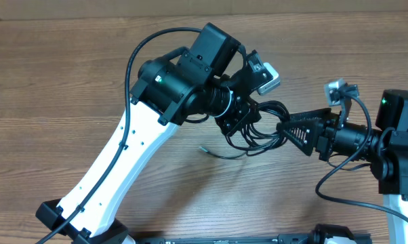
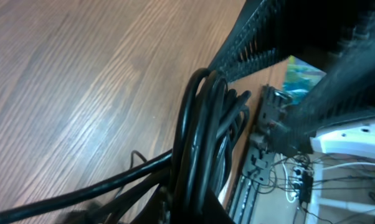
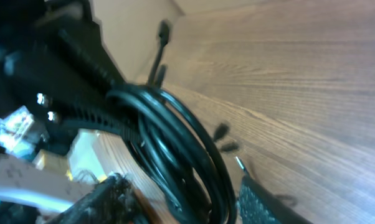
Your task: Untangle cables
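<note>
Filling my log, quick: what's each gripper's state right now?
Left gripper: shut on the cables.
Right gripper: jaws apart around the cables; grip cannot be told.

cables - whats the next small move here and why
Probably take a single loop with the right gripper and ease it away from the left gripper. The left one pinches the cables as one coiled bundle, and the right one sits right at those loops.

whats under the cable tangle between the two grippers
Bare wooden table, with one loose strand trailing out beside it. The spot directly beneath the cable tangle shows through the gaps between its coils.
</note>
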Robot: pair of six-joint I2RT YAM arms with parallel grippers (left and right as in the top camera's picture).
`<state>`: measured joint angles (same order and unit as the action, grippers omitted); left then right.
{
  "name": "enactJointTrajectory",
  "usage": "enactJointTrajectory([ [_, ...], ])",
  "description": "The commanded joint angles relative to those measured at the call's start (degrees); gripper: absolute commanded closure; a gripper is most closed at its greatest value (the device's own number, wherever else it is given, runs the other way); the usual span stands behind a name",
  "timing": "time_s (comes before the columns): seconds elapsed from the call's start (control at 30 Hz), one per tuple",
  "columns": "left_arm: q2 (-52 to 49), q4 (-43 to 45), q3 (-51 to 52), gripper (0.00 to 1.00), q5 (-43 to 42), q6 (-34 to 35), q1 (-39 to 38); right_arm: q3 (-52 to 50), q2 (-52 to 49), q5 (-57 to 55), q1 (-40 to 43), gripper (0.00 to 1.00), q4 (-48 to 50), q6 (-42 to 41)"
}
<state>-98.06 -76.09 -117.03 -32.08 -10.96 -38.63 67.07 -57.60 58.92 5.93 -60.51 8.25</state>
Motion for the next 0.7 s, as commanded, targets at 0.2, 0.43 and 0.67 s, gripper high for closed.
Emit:
enactJointTrajectory([
  [0.2,-0.1,-0.3,-0.5,0.96,-4.4,-1.7,-0.1,0.5,0.5,0.7,-0.3,0.89,0.6,2.7],
  [0.43,-0.1,-0.2,-0.5,0.96,0.0,3.2,0.0,0.5,0.5,0.7,-0.3,0.96,0.8,2.5],
  [0.67,-0.1,-0.2,-0.5,0.96,12.4,21.0,0.4,0.5,0.5,0.7,-0.3,0.96,0.8,1.3],
])
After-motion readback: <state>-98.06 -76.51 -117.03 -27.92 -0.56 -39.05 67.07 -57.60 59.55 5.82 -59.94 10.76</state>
